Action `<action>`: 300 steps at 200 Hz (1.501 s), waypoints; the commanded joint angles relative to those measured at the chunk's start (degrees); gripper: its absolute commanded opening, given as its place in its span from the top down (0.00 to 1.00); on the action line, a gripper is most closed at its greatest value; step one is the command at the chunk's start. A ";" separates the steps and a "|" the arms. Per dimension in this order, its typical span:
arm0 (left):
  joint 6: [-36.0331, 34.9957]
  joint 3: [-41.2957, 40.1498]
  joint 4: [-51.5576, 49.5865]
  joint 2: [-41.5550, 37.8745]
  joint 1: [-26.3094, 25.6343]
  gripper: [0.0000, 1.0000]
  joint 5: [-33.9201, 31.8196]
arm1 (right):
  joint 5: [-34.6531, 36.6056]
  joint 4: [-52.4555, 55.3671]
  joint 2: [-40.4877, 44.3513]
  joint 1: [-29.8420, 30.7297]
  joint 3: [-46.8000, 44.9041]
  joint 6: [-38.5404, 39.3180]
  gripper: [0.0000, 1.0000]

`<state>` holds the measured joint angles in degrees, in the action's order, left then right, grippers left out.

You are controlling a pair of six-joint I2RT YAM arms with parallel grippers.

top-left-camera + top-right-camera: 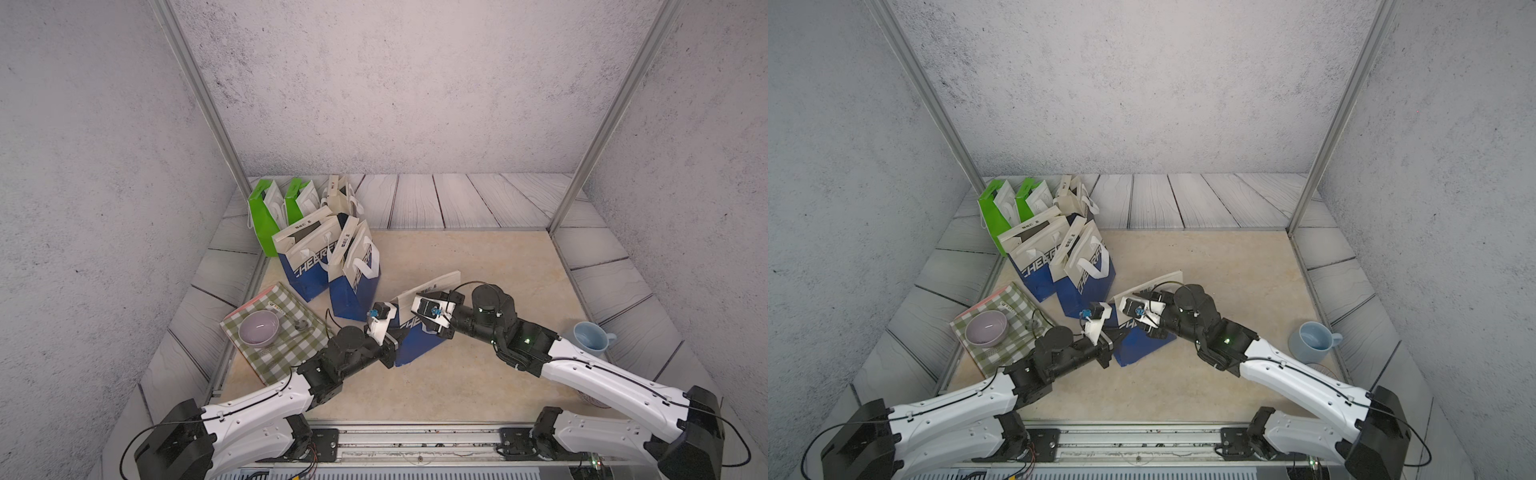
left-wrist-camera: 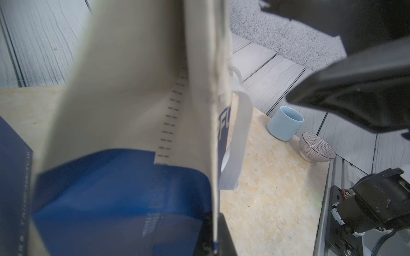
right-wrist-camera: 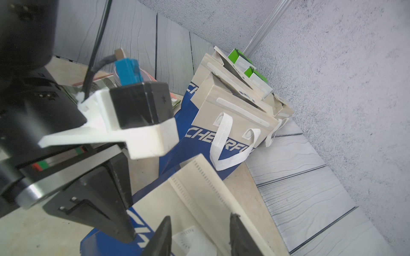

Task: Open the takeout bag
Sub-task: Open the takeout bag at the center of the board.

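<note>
Beige worktop [image 1: 478,374], grey walls. Takeout bag [image 1: 417,349] stands near front-centre, between grippers. Left gripper [image 2: 216,235]: fingers pressed together, pinching bag's side edge. Right gripper [image 3: 202,230]: fingers spread, straddling bag's beige top flap.

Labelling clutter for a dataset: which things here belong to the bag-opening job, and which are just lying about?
In the job: blue-and-beige fabric takeout bag at centre, left gripper, right gripper.
Lying about: standing blue-and-beige bags, green-and-white bags, lilac bowl, checked mat, pale blue ceramic mug, striped bowl.
</note>
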<state>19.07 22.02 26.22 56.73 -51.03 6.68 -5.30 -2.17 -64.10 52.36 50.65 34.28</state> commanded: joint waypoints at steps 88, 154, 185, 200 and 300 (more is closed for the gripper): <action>2.87 5.57 -2.12 -1.89 -0.26 1.00 1.36 | 10.40 -10.39 -3.31 2.84 -3.41 8.91 0.61; 3.39 6.63 -2.84 -1.84 -0.38 1.00 2.83 | 13.69 -17.77 -4.67 3.28 -5.03 10.27 0.62; 3.35 7.06 -3.65 -2.02 -0.31 1.00 2.74 | 14.09 -19.61 -6.25 3.30 -4.62 10.93 0.63; 3.25 7.16 -3.88 -2.06 -0.33 1.00 2.85 | 13.92 -20.58 -6.58 3.28 -4.97 10.76 0.63; 2.77 6.98 -4.16 -1.67 -0.39 1.00 3.37 | 14.96 -21.30 -6.93 3.42 -3.87 6.96 0.90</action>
<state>22.33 26.87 19.51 56.16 -51.03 7.92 8.12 -21.69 -70.67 55.72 45.95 43.27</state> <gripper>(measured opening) 0.047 0.150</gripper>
